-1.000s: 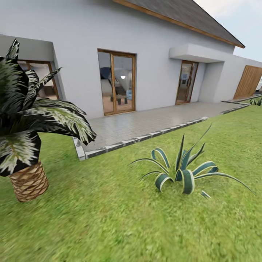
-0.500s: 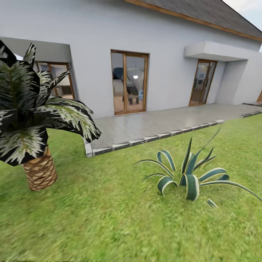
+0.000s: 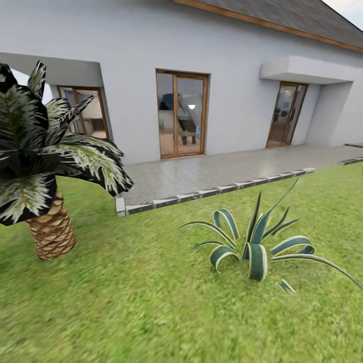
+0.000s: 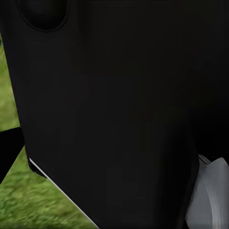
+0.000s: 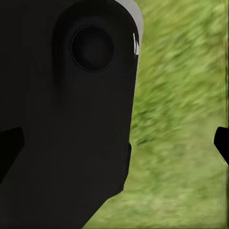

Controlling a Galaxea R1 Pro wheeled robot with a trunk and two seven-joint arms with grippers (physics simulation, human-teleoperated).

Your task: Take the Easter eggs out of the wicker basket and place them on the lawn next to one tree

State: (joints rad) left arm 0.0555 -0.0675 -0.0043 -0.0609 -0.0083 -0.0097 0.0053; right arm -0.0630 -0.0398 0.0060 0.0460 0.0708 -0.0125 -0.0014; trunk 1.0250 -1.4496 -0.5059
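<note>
The Easter eggs and the wicker basket are out of view. The lawn (image 3: 151,307) spreads across the lower head view as bright mottled grass. In the right wrist view my right gripper (image 5: 114,143) is open: its dark fingertips (image 5: 9,148) sit at opposite edges with nothing held, over blurred grass and beside the robot's black body. In the left wrist view my left gripper (image 4: 114,148) hangs close against the black body, with one dark fingertip (image 4: 8,148) at the edge and nothing held.
A short scaly-trunked palm (image 3: 50,227) stands at the left. A striped agave plant (image 3: 254,242) grows at the right on the grass. Behind them a paved terrace (image 3: 212,174) with a stone kerb runs along the white house (image 3: 131,50) with glass doors.
The whole head view has shifted: house, palm and agave slid right in the picture, so the camera turned left, slowing in the last half second. Nothing in the garden itself moved.
</note>
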